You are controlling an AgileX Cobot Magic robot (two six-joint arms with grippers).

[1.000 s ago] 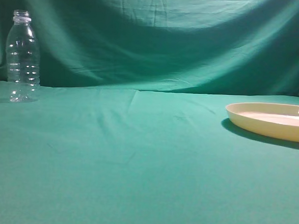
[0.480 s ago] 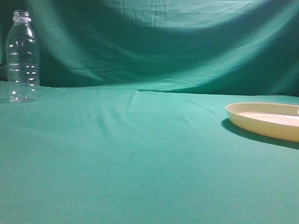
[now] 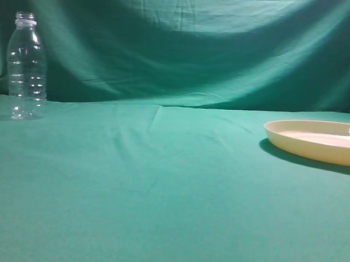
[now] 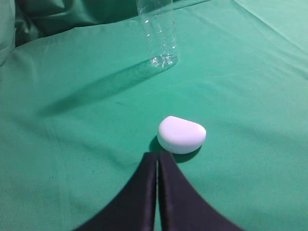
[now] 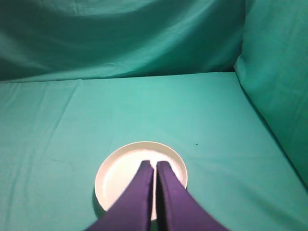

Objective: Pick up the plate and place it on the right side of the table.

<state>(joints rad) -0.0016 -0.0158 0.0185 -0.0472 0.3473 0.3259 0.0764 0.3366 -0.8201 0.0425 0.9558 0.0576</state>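
Black left gripper (image 4: 157, 156) pressed closed above wrinkled teal-green cloth table (image 4: 250, 96), just short of small white rounded plastic case (image 4: 181, 134); clear plastic bottle (image 4: 158, 33) upright beyond.

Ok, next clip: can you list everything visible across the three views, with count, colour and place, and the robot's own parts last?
plate: 1, pale cream-yellow, resting on the right side of the table, cut off by the exterior view's right edge; in the right wrist view it lies below the right tool.
bottle: 1, clear plastic, no cap visible, upright at the far left near the backdrop.
white object: 1, small and rounded, on the cloth just ahead of the left tool; what it is cannot be told.
table: 1, draped in wrinkled teal-green cloth.
backdrop: 1, matching green cloth, behind the table.
left tool: 1, black, shut, holding nothing.
right tool: 1, dark, shut, above the plate.
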